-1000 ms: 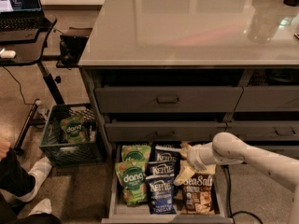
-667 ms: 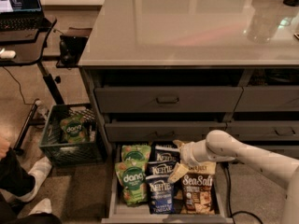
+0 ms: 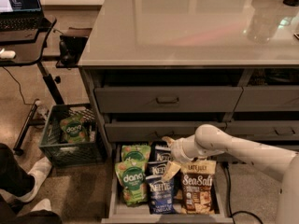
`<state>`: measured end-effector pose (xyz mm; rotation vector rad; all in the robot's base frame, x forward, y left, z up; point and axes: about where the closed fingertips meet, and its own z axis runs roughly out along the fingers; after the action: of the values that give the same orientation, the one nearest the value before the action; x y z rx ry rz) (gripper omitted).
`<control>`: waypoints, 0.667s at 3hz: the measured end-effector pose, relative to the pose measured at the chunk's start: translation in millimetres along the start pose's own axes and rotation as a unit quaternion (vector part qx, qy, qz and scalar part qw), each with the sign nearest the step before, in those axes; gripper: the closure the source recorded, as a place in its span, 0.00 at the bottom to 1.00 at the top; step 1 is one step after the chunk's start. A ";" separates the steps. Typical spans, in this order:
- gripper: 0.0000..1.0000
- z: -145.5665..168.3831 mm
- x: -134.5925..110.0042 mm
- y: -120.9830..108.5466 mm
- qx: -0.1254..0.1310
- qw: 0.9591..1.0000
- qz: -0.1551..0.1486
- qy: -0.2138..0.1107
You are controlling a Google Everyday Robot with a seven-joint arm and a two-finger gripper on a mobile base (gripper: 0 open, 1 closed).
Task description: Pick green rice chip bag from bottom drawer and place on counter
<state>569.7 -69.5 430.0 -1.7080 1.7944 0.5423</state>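
Green rice chip bag (image 3: 133, 183), seemingly light and crinkly, is awaiting a top-seam pinch in the bottom drawer (image 3: 111, 204) while the gripper (image 3: 169, 155) is hovering spread wide near it

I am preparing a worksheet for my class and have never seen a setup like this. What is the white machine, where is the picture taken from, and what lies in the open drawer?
There are several pictures. This one looks down at the front of a cabinet, and where the camera is mounted is not known. The white tube is a robot's one arm, reaching in from the right. Its tool hangs over the open bottom drawer, just above the blue Kettle bags. I cannot tell whether it grips anything. In the drawer, from left to right, lie the green rice chip bag with another like it behind, the Kettle bags, and a brown Sea Salt bag. The shiny grey counter tops the cabinet. A crate on the floor at the left holds one more green bag.
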 end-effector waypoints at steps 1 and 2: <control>0.00 0.1 0.0 0.0 0.000 1.000 0.000 0.000; 0.00 15.1 -9.0 -2.9 -0.007 1.000 -0.010 0.006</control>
<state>574.7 -53.1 425.2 -1.7394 1.7840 0.5388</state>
